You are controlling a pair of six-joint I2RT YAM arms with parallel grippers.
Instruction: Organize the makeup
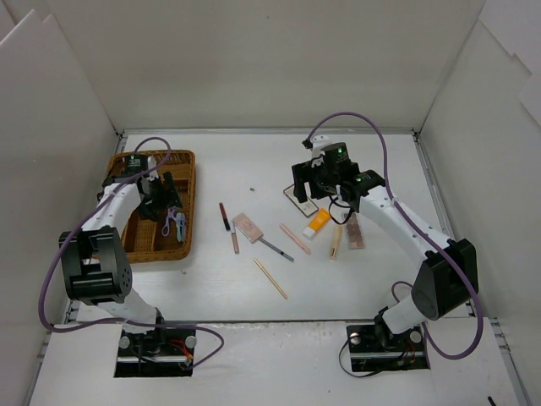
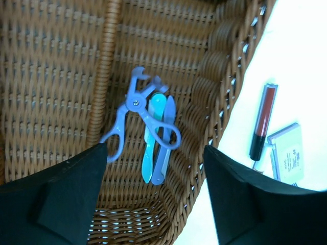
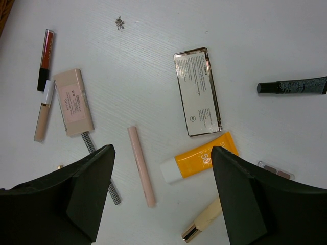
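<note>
Surface: white table, white walls around it.
Left gripper: fingers spread wide, holding nothing, above the wicker tray.
Beneath it: purple curler lying in the tray across two blue tools.
Right gripper: fingers wide, empty, over the table.
Beneath it: orange tube, pink pencil.
Farther out: pink compact, red lip gloss.

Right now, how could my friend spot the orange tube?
Look at the white table, on the side of the right arm. Next to the shiny-edged flat case lies the orange tube. It's the only bright orange thing, with a white cap.
</note>
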